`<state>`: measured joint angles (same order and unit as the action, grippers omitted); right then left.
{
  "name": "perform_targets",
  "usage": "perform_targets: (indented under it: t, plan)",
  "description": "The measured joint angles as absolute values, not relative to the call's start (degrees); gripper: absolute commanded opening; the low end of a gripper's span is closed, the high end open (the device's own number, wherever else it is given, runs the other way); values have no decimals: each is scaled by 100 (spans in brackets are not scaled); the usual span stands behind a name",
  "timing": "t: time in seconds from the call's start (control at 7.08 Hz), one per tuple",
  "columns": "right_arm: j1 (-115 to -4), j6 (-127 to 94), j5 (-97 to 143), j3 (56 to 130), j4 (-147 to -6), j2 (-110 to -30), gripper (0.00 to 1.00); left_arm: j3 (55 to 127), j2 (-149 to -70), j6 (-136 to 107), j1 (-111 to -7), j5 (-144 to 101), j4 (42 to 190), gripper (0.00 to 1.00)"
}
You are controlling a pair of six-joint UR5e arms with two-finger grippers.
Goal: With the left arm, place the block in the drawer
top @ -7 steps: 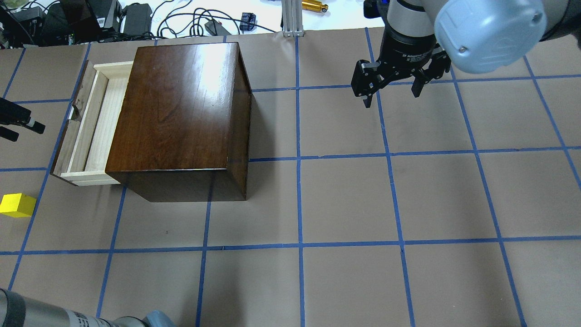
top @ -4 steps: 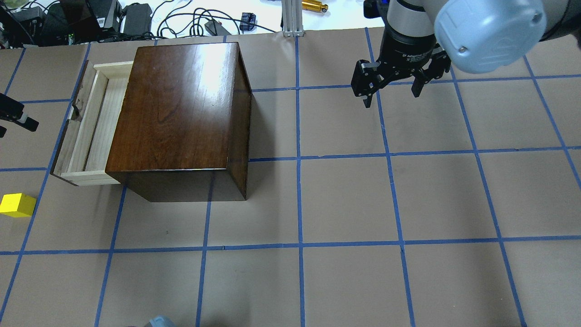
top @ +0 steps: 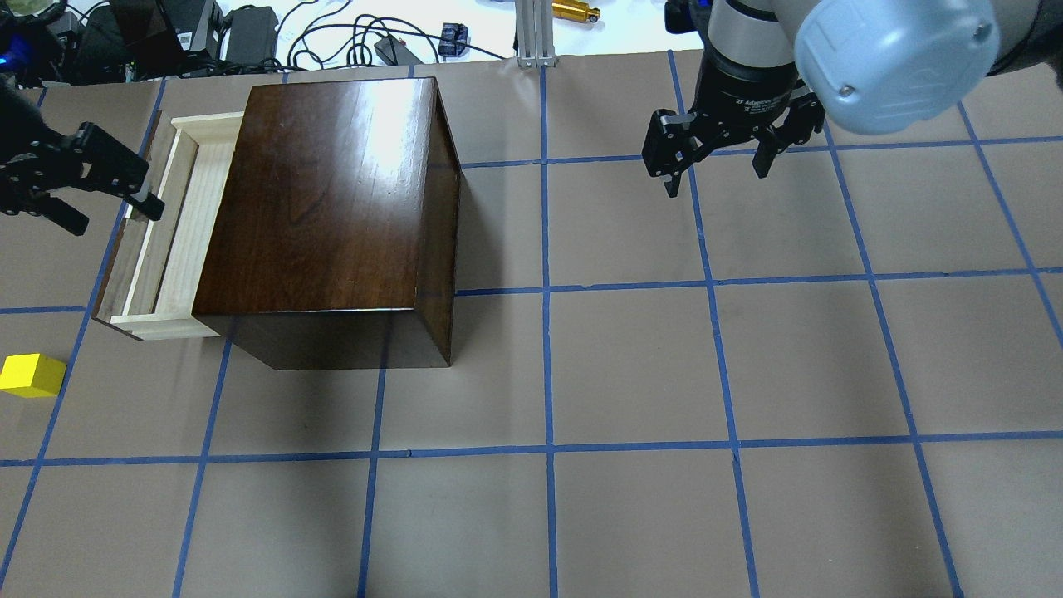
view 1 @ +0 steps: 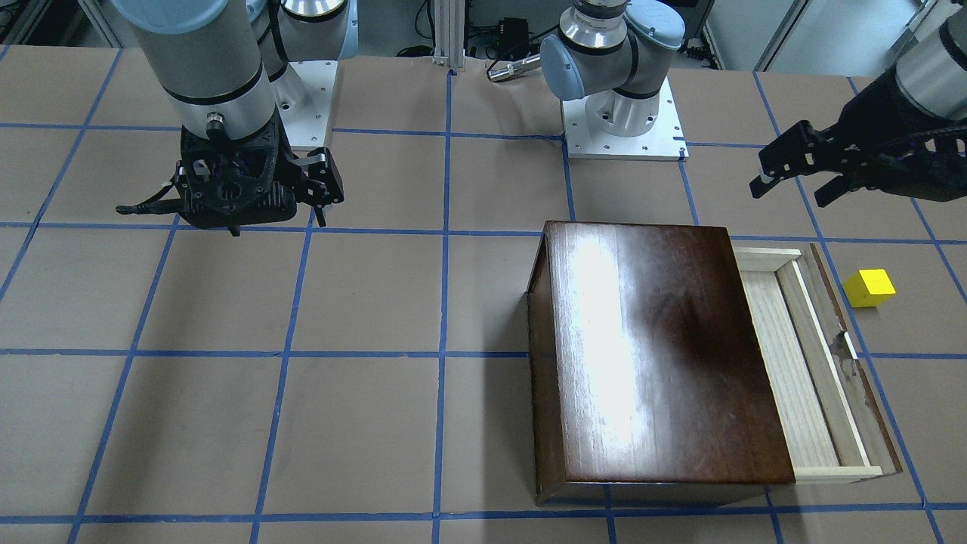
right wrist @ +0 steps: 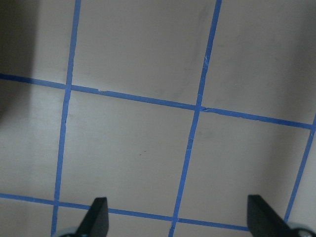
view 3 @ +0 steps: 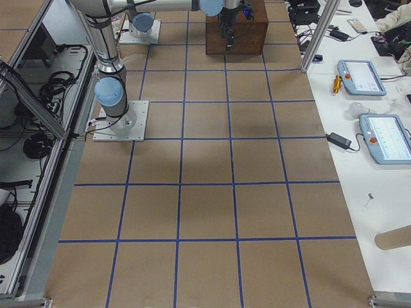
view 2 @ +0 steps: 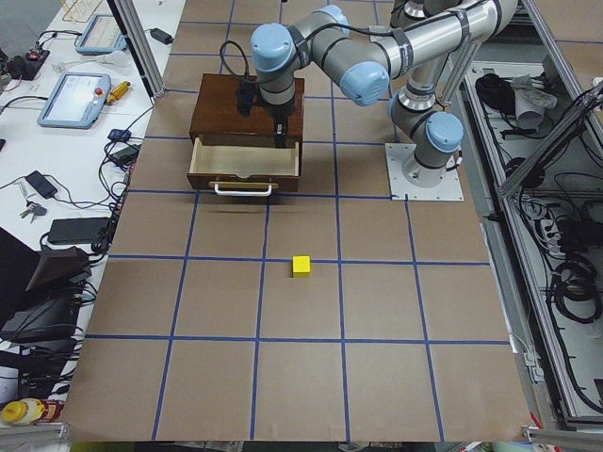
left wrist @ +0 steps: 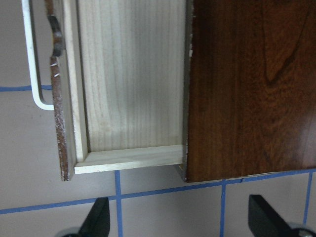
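The yellow block lies on the table near the left edge, apart from the drawer; it also shows in the front view and the left view. The drawer is pulled out of the dark-brown box and looks empty in the left wrist view. My left gripper is open and empty, above the drawer's front panel near its far end, well away from the block. It also shows in the front view. My right gripper is open and empty, far right of the box.
The drawer has a white wire handle on its scuffed front panel. Cables and power bricks lie beyond the table's far edge. The table is brown paper with a blue tape grid.
My left gripper has moved from the view's left edge toward the back and right, to the drawer's front panel. Its arm has left the bottom edge. Block, drawer and right arm are unmoved.
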<state>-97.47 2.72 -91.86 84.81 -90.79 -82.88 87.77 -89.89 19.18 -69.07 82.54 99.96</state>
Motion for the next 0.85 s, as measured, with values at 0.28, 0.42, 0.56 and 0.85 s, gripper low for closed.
perform_targets:
  t: [0.28,0.42,0.56,0.85]
  plan:
    - [-9747,272,-9187,8482,-9079,-8288,100,8780,-8994,886,-7651,8360,9913,100]
    - [-9747,271,-9187,8482,-9079,-8288,100,8792,-9026,434,-7985,8407,9785,100]
    - [-9747,269,-9190,8482,-9079,-8288,100,8851,-9054,155,-8288,8479,9536,100]
    - [-9747,270,-9187,8482,-9079,-8288,100,9079,-9094,-10,-8697,8829,8785,100]
